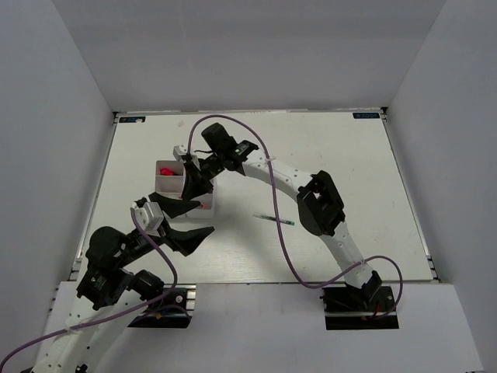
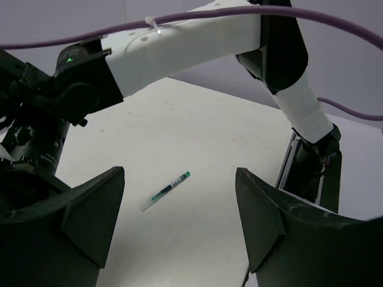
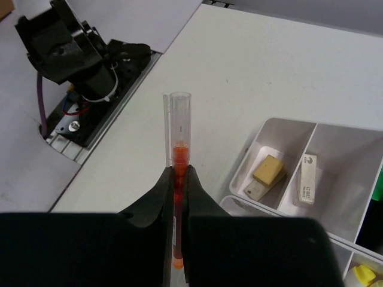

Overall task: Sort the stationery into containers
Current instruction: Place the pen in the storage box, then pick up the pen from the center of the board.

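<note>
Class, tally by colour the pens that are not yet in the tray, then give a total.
red pen, held in the right gripper: 1
green pen, lying on the table: 1
Total: 2

You're looking at a clear, glossy plastic pen, a smooth white plastic tray and your matt white desk.

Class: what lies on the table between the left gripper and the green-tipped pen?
Nothing: in the left wrist view, the white table between the left gripper and the green-tipped pen is bare.
</note>
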